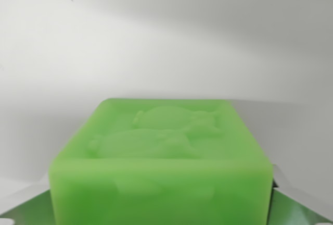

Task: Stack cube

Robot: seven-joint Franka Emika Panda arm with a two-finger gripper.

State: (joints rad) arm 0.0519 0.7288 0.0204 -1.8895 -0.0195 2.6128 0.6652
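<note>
between end effector (161,204) fingers (299,201), green cube (161,152)

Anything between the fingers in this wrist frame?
Yes: the green cube fills the gap between the two metallic fingers, seen at the wrist view's lower corners.

Of me, only my two fingers show, poking in at the bottom corners. My finger on the wrist view's left (23,204) is a flat piece of bare grey metal with a pale, bright upper edge and a greenish sheen on its inner face. My finger on the wrist view's right (302,204) matches it: silvery grey, angular, a light rim along the top, tinted green.
</note>
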